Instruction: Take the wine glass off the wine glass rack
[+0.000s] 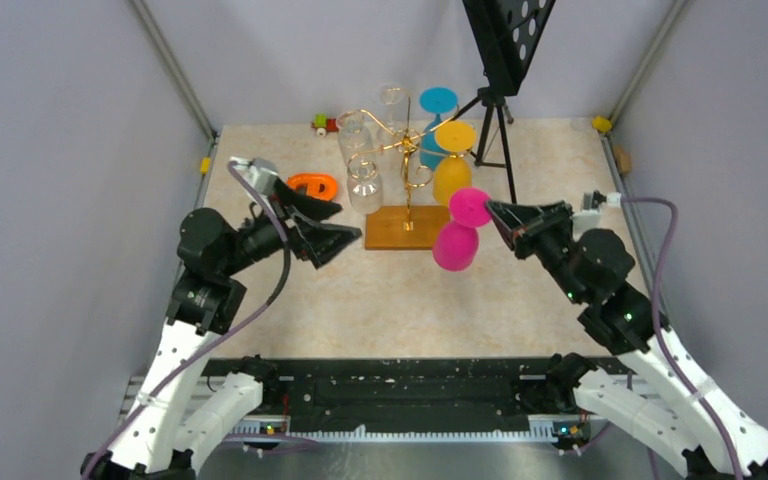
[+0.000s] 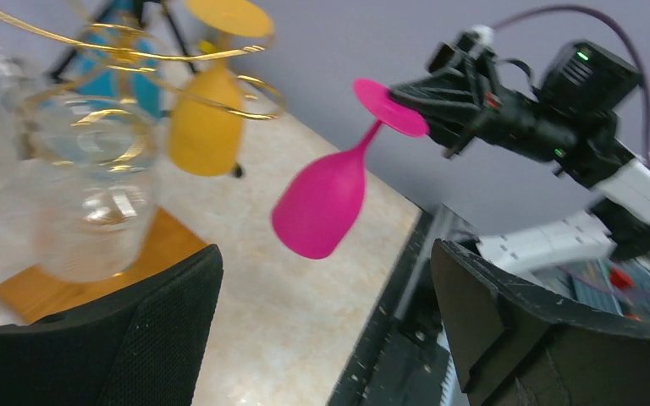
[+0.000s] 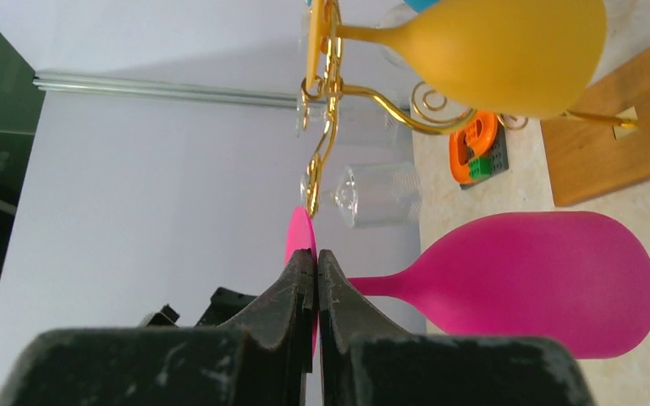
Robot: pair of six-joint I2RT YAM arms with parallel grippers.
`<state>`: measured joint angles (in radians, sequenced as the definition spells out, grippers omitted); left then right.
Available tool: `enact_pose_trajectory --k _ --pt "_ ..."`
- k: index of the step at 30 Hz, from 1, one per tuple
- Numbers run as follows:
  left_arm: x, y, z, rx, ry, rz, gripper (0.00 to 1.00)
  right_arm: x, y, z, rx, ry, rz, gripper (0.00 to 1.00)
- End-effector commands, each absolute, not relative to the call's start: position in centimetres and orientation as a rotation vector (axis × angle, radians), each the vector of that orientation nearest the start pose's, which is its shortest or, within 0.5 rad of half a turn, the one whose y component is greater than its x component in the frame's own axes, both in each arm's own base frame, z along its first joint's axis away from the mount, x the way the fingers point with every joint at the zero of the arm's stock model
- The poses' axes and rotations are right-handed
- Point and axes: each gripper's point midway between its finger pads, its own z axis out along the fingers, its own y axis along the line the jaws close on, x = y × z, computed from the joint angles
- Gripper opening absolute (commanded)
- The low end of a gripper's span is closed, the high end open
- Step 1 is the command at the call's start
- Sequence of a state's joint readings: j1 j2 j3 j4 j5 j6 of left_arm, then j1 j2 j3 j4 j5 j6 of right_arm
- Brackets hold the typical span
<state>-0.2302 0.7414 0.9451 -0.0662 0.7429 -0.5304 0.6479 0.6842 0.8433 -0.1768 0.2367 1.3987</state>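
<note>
The pink wine glass (image 1: 455,245) hangs upside down and tilted, clear of the gold wine glass rack (image 1: 405,150), just right of the rack's wooden base (image 1: 407,227). My right gripper (image 1: 490,207) is shut on the edge of the glass's round foot (image 3: 299,237), and the bowl (image 3: 542,279) points away from it. The rack's nearest gold arm (image 3: 320,161) ends just above the foot. My left gripper (image 1: 345,222) stands open left of the base with nothing between its fingers. In the left wrist view the pink glass (image 2: 322,203) lies beyond the jaws.
A yellow glass (image 1: 451,175), a blue glass (image 1: 438,105) and clear glasses (image 1: 364,185) still hang on the rack. A black tripod stand (image 1: 495,110) rises behind it on the right. An orange toy (image 1: 313,185) lies by the left gripper, a small toy car (image 1: 325,124) at the back.
</note>
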Motion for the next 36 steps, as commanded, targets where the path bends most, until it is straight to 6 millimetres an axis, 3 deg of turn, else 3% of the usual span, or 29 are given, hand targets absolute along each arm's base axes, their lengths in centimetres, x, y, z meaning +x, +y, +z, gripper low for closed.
enact_pose_trajectory --k 1,4,10,18,27,32,36 --pt "18.0 -23.3 40.7 0.655 1.369 -1.224 0.96 20.8 17.0 37.7 0.857 1.547 1.491 0.00" --pt "19.2 -25.7 39.9 0.590 1.463 -1.280 0.94 19.3 16.0 39.6 0.835 1.477 1.550 0.00" --pt "20.3 -30.0 39.9 0.413 1.553 -1.561 0.88 16.6 15.0 44.9 0.736 1.332 1.703 0.00" --pt "20.6 -31.7 41.9 0.105 1.634 -1.859 0.89 14.8 14.4 50.6 0.580 1.131 1.801 0.00" --pt "18.2 -31.3 46.2 0.104 1.476 -2.157 0.85 15.2 17.5 51.7 0.466 1.085 1.977 0.00" --pt "16.1 -29.9 48.7 0.160 1.341 -2.260 0.70 15.6 17.6 51.0 0.493 1.089 1.971 0.00" --pt "16.1 -29.6 49.2 0.163 1.325 -2.232 0.54 16.4 16.6 50.0 0.568 1.062 1.936 0.00"
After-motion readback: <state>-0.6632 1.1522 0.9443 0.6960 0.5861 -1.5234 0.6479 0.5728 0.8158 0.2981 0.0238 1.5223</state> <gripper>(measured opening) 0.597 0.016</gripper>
